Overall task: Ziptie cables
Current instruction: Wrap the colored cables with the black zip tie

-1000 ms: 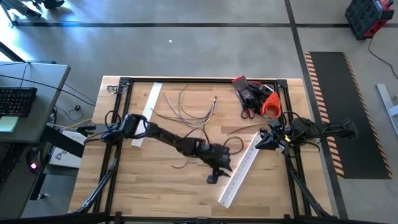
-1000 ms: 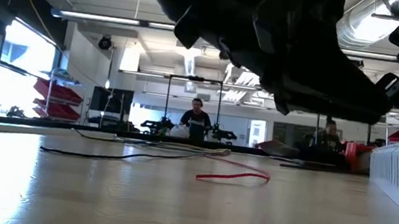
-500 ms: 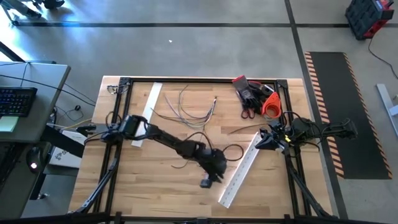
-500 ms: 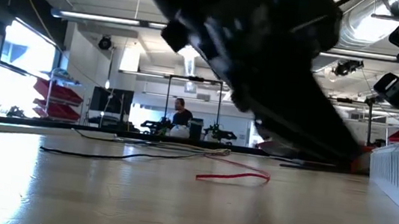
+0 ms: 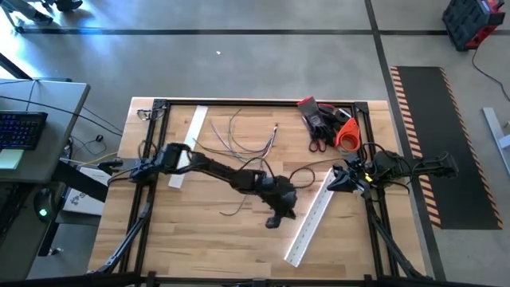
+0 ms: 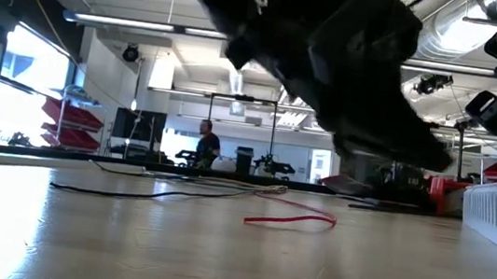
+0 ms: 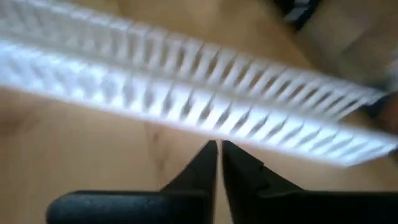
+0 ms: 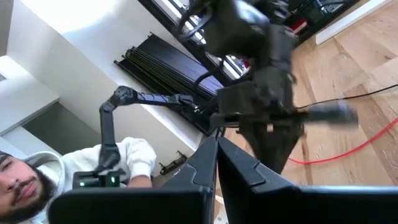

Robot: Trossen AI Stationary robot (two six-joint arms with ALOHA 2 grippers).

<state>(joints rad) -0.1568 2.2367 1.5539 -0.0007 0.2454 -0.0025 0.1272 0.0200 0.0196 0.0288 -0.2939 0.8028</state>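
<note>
A pale wooden table [image 5: 199, 239] with a black frame stands on a grey workshop floor, a desk with a keyboard [image 5: 20, 130] off to one side. The cables [image 5: 243, 139], a loose bunch of thin grey and brownish wires, lie spread near the far middle of the table, with a dark wire [image 5: 299, 173] curling between them and the arm. A heap of red, black and orange tools [image 5: 325, 123] sits at the far right corner. One white channel strip [image 5: 190, 143] lies along the left side, another white channel strip [image 5: 309, 226] slants across the right half.

The left gripper [image 5: 273, 221] reaches over the table's middle, just beside the slanted strip; in its wrist view the fingers [image 7: 205, 163] are pressed together with nothing between them, the slotted strip [image 7: 186, 102] right ahead. The right gripper [image 5: 333, 182] waits at the right edge of the table, its jaws clenched on nothing.

In the low view a red strand [image 6: 288, 220] and a long dark cable [image 6: 148, 193] lie on the wood, and a person [image 6: 207, 144] stands far back in the room. Another person [image 8: 37, 180] in a pale hood shows in the right wrist view
</note>
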